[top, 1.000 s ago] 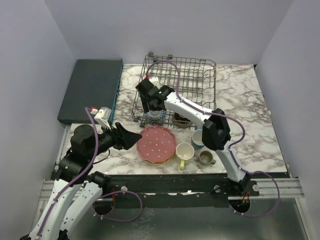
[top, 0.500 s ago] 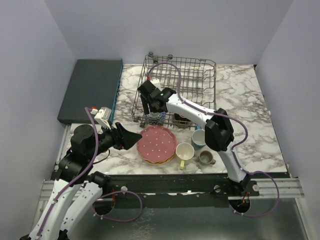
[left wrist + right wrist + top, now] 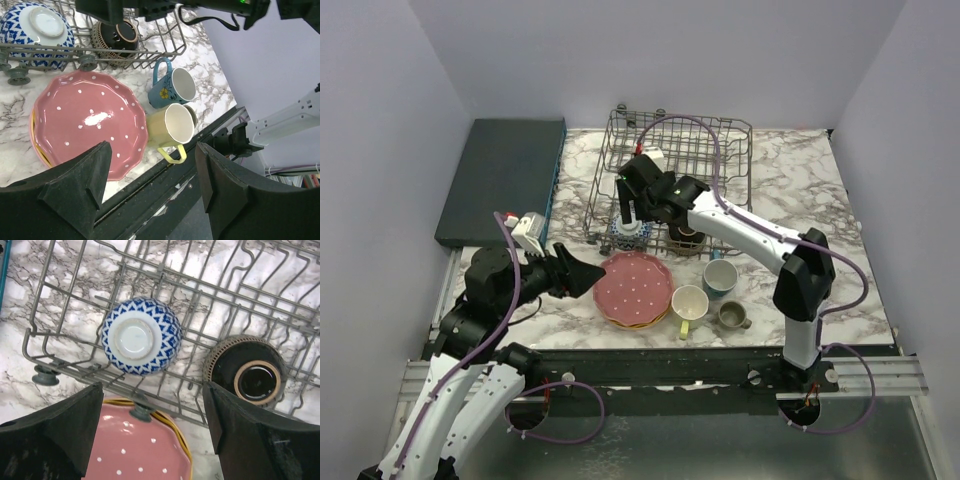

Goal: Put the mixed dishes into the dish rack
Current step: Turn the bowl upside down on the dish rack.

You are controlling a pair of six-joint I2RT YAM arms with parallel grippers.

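The grey wire dish rack [image 3: 715,150] stands at the back centre. A blue patterned bowl [image 3: 141,335] and a brown bowl [image 3: 247,370] lie upside down inside its near edge. A stack of dotted plates with the pink plate [image 3: 634,288] on top lies in front of the rack. A yellow mug [image 3: 688,304], a blue mug [image 3: 720,277] and an olive-grey mug [image 3: 731,316] stand to its right. My right gripper [image 3: 632,210] is open and empty above the blue bowl. My left gripper [image 3: 588,276] is open and empty, left of the plates.
A flat dark teal slab [image 3: 503,178] lies at the back left. The table's near edge [image 3: 165,172] runs just in front of the plates and mugs. The rack's round feet [image 3: 45,375] rest on the marble beside the plate stack.
My right arm has swung right and risen from the blue bowl, which now stays in the rack. My left arm has barely moved.
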